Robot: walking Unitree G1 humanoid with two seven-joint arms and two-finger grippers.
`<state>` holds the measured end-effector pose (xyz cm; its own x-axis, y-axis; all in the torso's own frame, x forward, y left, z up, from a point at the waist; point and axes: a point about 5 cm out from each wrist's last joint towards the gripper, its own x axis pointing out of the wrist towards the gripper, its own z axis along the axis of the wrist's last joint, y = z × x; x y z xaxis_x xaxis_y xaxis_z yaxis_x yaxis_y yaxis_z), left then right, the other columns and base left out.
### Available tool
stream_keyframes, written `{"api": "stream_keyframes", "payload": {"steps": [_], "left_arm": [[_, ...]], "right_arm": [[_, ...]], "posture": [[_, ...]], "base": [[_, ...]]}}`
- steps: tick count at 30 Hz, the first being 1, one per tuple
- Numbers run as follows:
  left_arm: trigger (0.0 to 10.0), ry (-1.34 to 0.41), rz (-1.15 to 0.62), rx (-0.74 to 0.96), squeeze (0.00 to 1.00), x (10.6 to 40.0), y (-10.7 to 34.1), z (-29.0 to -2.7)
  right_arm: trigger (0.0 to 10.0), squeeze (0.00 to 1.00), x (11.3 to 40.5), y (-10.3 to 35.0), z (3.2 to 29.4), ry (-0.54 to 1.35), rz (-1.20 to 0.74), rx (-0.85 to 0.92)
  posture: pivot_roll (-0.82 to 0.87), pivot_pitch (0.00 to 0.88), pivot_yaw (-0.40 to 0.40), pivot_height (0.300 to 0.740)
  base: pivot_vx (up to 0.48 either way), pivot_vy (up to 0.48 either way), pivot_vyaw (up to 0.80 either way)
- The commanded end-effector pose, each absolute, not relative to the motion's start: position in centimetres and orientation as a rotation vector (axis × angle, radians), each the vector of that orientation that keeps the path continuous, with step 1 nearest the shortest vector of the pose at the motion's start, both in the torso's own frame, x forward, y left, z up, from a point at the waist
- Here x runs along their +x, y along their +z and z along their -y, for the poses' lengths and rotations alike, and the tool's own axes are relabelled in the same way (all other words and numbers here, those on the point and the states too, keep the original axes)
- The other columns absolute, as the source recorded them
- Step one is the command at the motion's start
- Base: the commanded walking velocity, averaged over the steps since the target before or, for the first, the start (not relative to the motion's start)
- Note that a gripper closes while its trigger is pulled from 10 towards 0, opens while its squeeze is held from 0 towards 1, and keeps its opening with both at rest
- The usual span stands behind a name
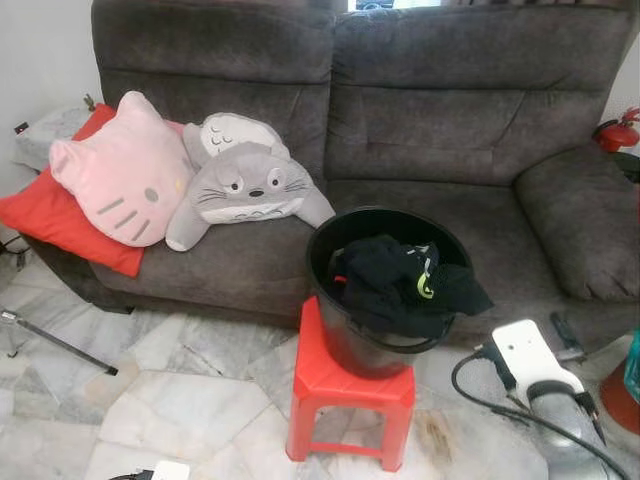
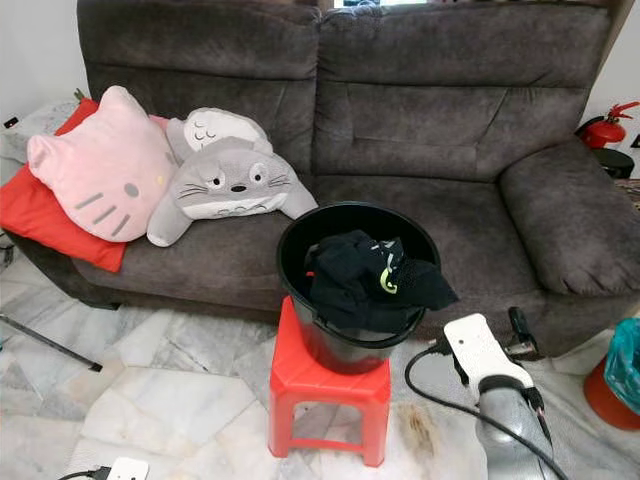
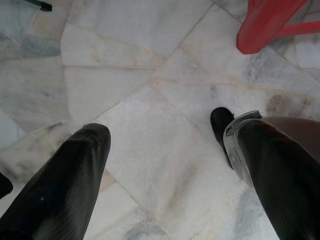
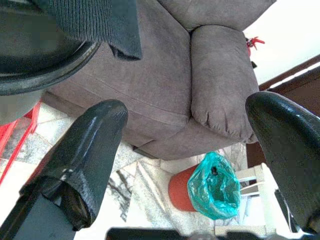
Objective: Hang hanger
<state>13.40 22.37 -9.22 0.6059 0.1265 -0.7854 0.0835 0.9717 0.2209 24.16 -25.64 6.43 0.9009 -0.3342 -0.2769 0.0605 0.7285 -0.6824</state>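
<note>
Head views: a black bucket [image 1: 385,300] stands on a red stool [image 1: 350,395] at lower centre of the frame, directly in front of a dark grey sofa [image 1: 440,120]. Dark clothes [image 1: 400,280] with a small yellow-green mark fill the bucket. No hanger can be made out among them. A pink cat cushion [image 1: 125,175], a grey plush cushion [image 1: 245,185] and a red cushion [image 1: 45,215] lie on the sofa at upper left. The right arm [image 2: 490,385] enters at lower right, beside the stool.

Left wrist view: the left gripper [image 3: 167,170] points down at the pale marble floor [image 3: 145,115], jaws wide apart and empty. A stool leg shows at upper right.

Right wrist view: the right gripper [image 4: 187,150] has its jaws wide apart and empty, facing the sofa armrest, with the bucket rim at upper left. A teal bag [image 4: 215,187] lies at lower centre.
</note>
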Motion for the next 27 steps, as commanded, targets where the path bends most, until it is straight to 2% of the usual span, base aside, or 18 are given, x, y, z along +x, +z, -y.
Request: {"api": "stream_keyframes", "payload": {"steps": [1, 15, 27], "left_arm": [[10.0, 0.02, -0.956, 0.254, 0.0, 12.9, -9.5, -22.5], [10.0, 0.033, -0.958, 0.253, 0.0, 12.7, -9.5, -22.5], [10.0, 0.041, -0.952, 0.254, 0.0, 12.8, -9.5, -22.6]], "right_arm": [[10.0, 0.0, 24.6, 6.2, 25.4, -0.202, -0.402, -0.73], [10.0, 0.0, 26.7, 4.9, 23.8, -0.126, -0.397, -0.725], [10.0, 0.0, 27.5, 6.2, 24.3, -0.181, -0.32, -0.741]], "posture": [[-0.18, 0.0, 0.024, 0.74], [-0.16, 0.0, 0.02, 0.74], [-0.16, 0.0, 0.016, 0.74]], "base": [[0.0, 0.0, 0.0], [0.0, 0.0, 0.0], [0.0, 0.0, 0.0]]}}
